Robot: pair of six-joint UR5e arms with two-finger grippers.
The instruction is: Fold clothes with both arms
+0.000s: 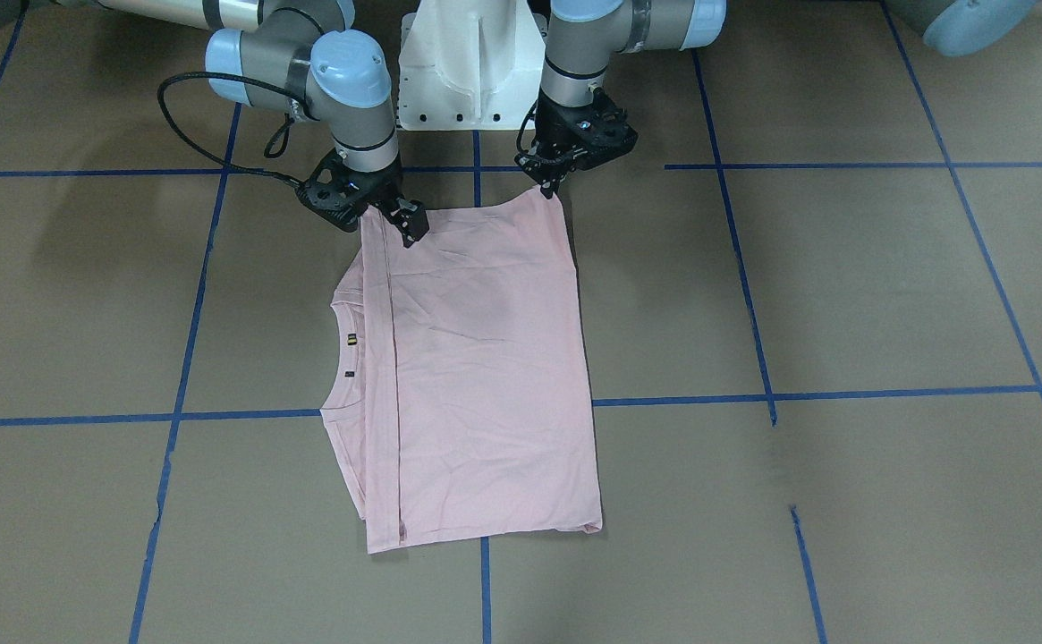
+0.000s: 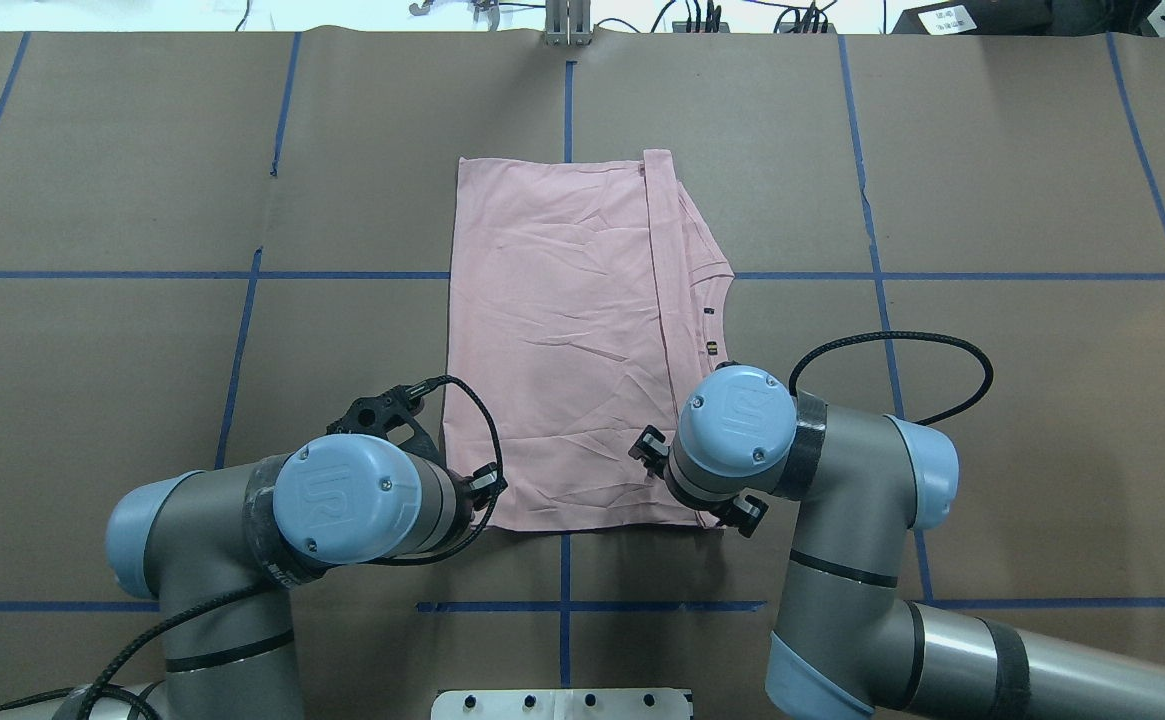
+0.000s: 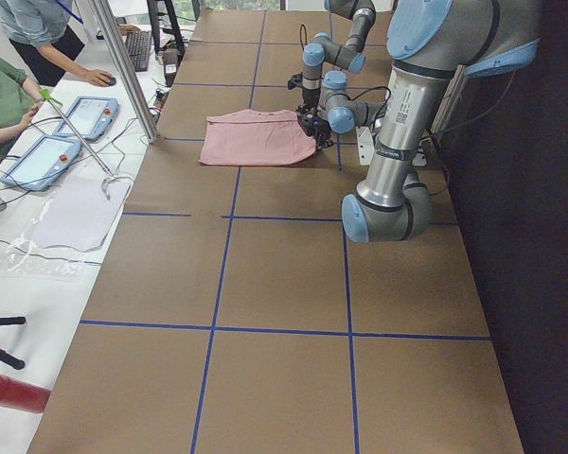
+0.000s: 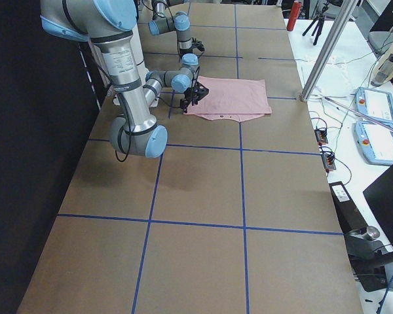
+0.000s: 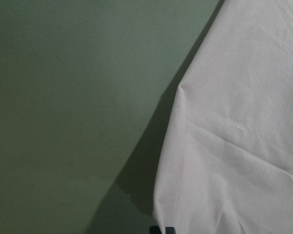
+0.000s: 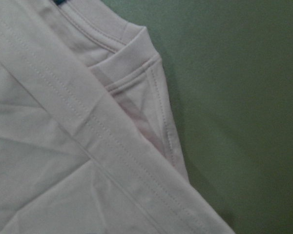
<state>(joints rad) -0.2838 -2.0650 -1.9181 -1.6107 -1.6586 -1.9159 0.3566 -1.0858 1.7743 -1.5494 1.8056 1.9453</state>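
A brown paper-covered table (image 1: 842, 286) crossed by blue tape lines (image 1: 842, 393) carries one pale pink short-sleeved T-shirt (image 1: 485, 358). It lies folded near the middle, plain side up, across a tape crossing. Its ribbed collar (image 1: 342, 358) points to the robot's right, with two small labels (image 1: 351, 340) inside it. A stitched hem band runs the length of the fold just beside the collar.

Two grey tubular arms reach the shirt's edge nearest the robot. One white pedestal base (image 1: 471, 63) stands behind that edge.

The left gripper (image 1: 549, 186) is at the left corner. Its fingers are drawn together on the cloth, which rises a little there. The right gripper (image 1: 409, 224) sits on the hem band at the other corner; its fingers stand wide open. From overhead, the blue-capped wrist of the left arm (image 2: 342, 510) and that of the right arm (image 2: 742, 430) partly hide both grippers.

Beside the table, a white bench holds two handheld control tablets (image 3: 85, 115) and one red cylinder (image 3: 14, 392). Two people (image 3: 38, 28) are at the bench, and one metal post (image 3: 123, 71) rises at the table's rim.
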